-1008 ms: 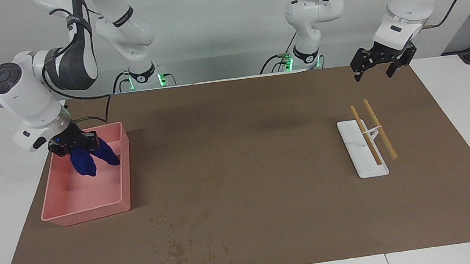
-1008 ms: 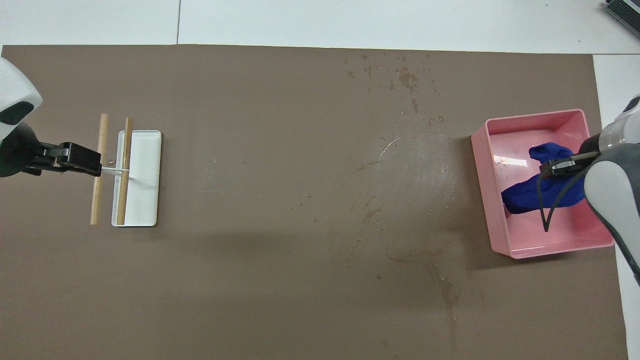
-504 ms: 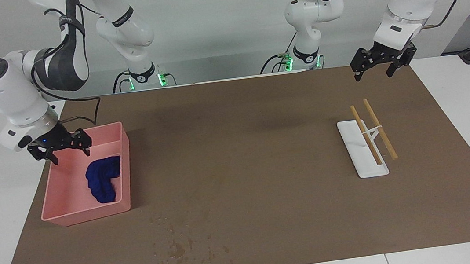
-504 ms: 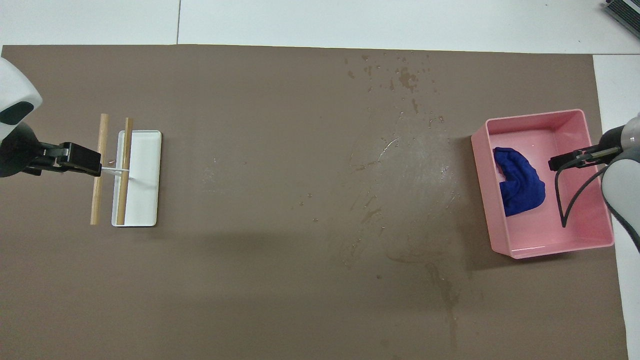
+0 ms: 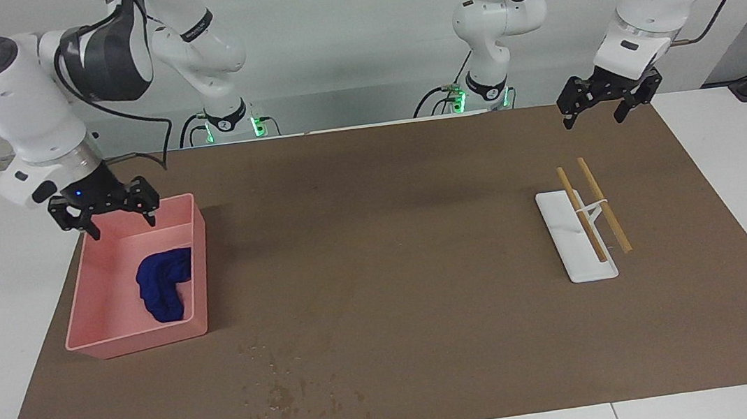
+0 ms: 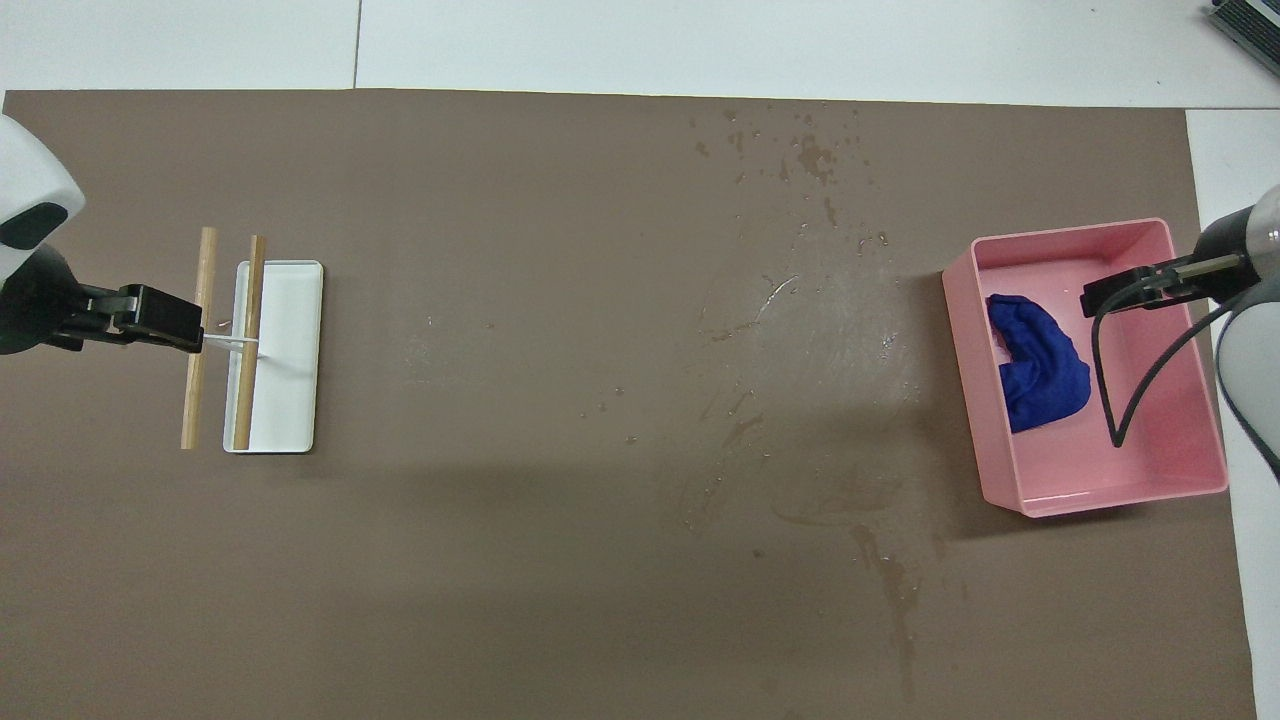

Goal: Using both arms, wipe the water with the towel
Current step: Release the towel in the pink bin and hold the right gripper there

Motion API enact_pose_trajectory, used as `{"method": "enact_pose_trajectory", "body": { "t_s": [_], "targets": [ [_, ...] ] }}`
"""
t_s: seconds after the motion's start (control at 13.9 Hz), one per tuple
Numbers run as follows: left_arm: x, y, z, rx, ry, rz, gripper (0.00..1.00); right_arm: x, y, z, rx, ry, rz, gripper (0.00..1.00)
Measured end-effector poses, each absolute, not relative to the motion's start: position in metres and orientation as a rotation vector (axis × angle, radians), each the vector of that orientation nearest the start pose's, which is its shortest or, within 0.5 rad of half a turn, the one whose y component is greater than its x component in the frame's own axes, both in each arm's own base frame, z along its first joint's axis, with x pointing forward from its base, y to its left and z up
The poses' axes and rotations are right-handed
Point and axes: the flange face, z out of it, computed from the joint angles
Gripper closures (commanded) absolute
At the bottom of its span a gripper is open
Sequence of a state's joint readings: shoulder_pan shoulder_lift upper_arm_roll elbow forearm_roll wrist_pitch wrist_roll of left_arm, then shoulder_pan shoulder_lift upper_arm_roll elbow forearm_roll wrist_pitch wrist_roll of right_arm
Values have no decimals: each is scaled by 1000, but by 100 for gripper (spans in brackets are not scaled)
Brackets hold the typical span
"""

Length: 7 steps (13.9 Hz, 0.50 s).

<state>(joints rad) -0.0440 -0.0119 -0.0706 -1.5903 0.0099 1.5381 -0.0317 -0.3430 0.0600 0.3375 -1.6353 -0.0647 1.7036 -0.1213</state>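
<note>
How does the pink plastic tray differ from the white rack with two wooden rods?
The pink plastic tray is a deep box with walls; the white rack with two wooden rods is a flat base. The tray holds the navy-blue towel; the rack holds the two wooden rods. Both rest on the brown mat.

The towel [image 5: 162, 283] lies bunched in the pink tray [image 5: 114, 337] at the right arm's end of the surface [image 5: 392, 249]. The right gripper [image 5: 112, 212] hangs spread above the tray, apart from the towel. The left gripper [image 5: 604, 107], also spread, waits over the brown mat [image 5: 431, 343] near the white rack [image 5: 578, 242].
</note>
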Motion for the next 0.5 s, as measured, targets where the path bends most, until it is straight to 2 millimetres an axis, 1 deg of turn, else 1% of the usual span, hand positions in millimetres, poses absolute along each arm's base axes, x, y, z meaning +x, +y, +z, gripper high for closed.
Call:
{"method": "enact_pose_trajectory", "body": {
  "t_s": [0.14, 0.29, 0.36, 0.5],
  "targets": [
    [543, -62, 619, -3125, 130, 62, 0, 562, 19, 600, -3172, -111, 33, 0],
    [543, -62, 619, -3125, 130, 62, 0, 536, 43, 621, -3155, -47, 92, 0],
    [543, -62, 619, -3125, 130, 62, 0, 528, 49, 627, -3154, -43, 96, 0],
    [543, -62, 619, -3125, 130, 62, 0, 524, 57, 630, -3152, -61, 81, 0]
  ]
}}
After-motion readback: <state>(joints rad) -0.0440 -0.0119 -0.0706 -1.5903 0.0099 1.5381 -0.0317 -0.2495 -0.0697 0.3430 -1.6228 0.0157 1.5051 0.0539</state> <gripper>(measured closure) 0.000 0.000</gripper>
